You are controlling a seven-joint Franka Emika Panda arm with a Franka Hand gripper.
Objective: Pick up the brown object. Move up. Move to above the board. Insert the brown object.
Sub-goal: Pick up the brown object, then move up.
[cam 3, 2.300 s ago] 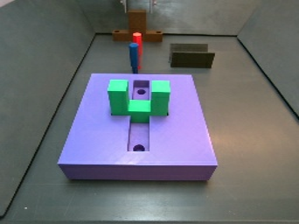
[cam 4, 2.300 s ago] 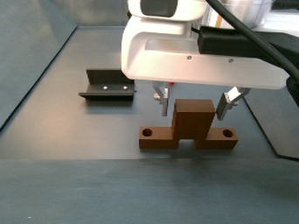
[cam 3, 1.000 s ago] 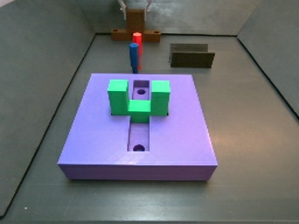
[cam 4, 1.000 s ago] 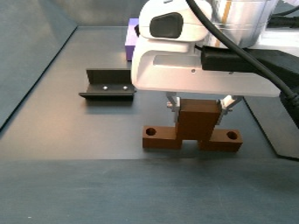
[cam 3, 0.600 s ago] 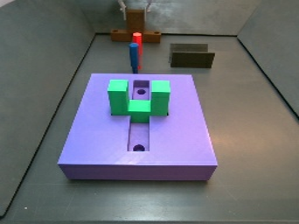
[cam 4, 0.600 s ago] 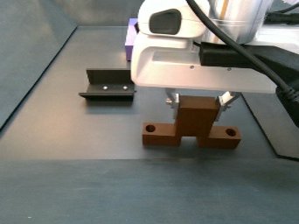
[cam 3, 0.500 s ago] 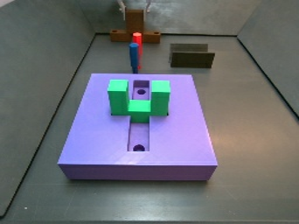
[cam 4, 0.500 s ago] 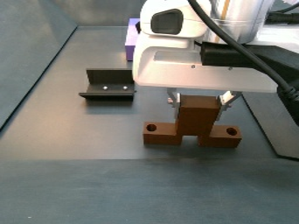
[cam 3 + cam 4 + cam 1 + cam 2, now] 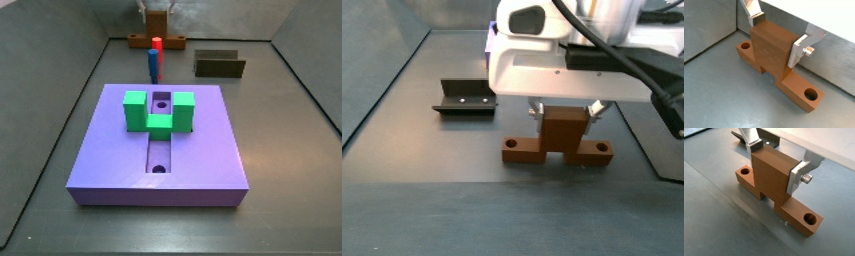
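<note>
Now hand (fingers clamped) — brown object on the floor

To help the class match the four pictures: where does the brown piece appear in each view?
Wrist view: brown piece centre, between the fingers.
Wrist view: centre, upright part flanked by the fingers.
Side view: far end of the floor, beyond the red and blue pegs.
Side view: centre-right, under the gripper.
Shared landmark: the gripper straddling its upright part.

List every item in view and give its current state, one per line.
gripper: at the far end of the floor from the board, fingers astride the brown object's upright stem.
brown object: upright, crosspiece resting on the floor.
board: flat, groove empty, green block on it.
red and blue pegs: standing upright.
fixture: on the floor, untouched.
</note>
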